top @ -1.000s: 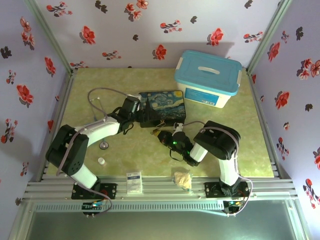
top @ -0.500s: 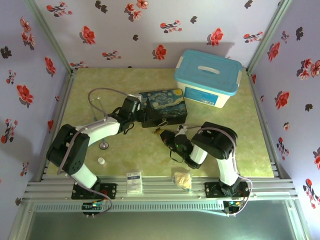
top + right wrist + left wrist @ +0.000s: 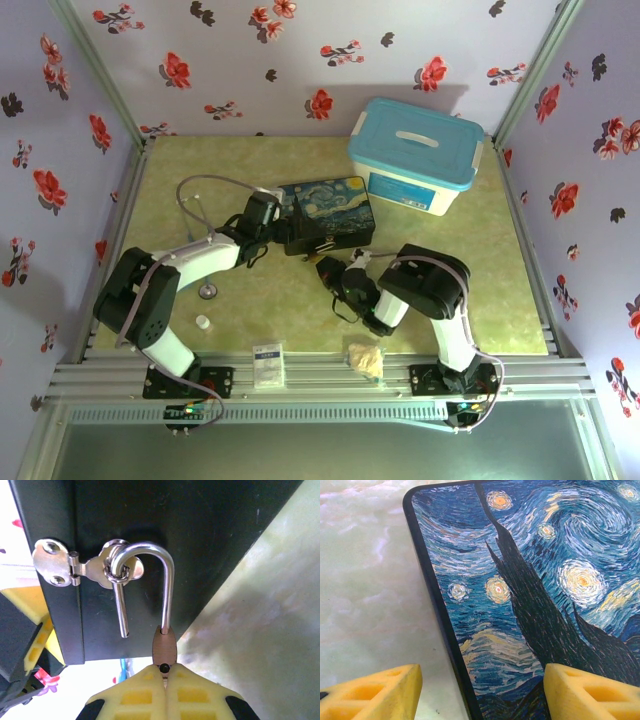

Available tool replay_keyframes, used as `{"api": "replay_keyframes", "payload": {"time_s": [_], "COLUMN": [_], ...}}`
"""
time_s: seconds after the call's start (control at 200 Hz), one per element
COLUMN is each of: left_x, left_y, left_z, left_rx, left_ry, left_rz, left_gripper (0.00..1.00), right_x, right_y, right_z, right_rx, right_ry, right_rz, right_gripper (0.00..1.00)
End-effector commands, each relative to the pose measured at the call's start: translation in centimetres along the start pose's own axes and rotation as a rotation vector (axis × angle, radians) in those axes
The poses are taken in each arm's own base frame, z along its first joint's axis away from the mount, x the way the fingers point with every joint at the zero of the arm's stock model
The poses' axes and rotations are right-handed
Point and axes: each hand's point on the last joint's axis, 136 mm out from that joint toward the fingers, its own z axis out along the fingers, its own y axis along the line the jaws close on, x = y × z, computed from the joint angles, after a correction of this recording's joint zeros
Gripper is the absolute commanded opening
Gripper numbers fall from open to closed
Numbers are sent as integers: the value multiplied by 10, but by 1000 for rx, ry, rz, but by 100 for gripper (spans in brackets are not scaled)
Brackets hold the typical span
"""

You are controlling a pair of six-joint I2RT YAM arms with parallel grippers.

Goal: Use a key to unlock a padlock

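In the right wrist view my right gripper (image 3: 164, 676) is shut on the small brass padlock (image 3: 164, 647). Its silver shackle (image 3: 169, 590) stands open, one leg in the body and the free leg (image 3: 121, 612) hanging loose. The bend is hooked through the hasp (image 3: 85, 569) on the black side of the painted box (image 3: 210, 540). The key is hidden. From above, my right gripper (image 3: 329, 268) sits at the front edge of the painted box (image 3: 325, 212). My left gripper (image 3: 480, 695) is open and straddles the left edge of the painted box lid (image 3: 545, 580). Seen from above, my left gripper (image 3: 274, 228) is at the box's left end.
A white tub with a blue lid (image 3: 415, 155) stands at the back right. A stethoscope tube (image 3: 190, 190) loops at the left, ending in its round head (image 3: 208, 291). A white bottle cap (image 3: 203, 322), a small packet (image 3: 267, 365) and a crumpled wad (image 3: 365, 358) lie near the front edge.
The right wrist has shifted a little left and toward the box. The brass glint seen by its fingers from above still shows. The left arm has not moved.
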Motion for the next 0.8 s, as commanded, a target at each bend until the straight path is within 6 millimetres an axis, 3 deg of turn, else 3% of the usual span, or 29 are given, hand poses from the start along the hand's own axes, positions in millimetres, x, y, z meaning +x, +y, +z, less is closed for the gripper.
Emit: {"api": "replay_keyframes", "payload": {"time_s": [0.0,0.1,0.225,0.415,0.6,0.795], "left_x": [39,39,41,43,40,42], "left_y": [27,28,28,33,30,31], "left_z": [9,9,8,8,5,5], "left_rx": [-87,-89,-90,-99,-81,-82], "left_ry": [122,123,127,128,120,125], "left_rz": [48,47,53,56,64,71], "left_gripper": [64,65,64,64,64,64], "right_x": [-13,-24,-29,-29,-18,-35], "right_y": [-4,-7,5,1,20,17], "right_z": [1,-8,-11,-4,12,-4], "right_rx": [5,19,-5,-3,-53,-37], "right_ry": [-101,-156,-158,-153,-126,-189], "right_rz": [50,44,17,49,40,34], "right_gripper": [0,0,0,0,0,0]}}
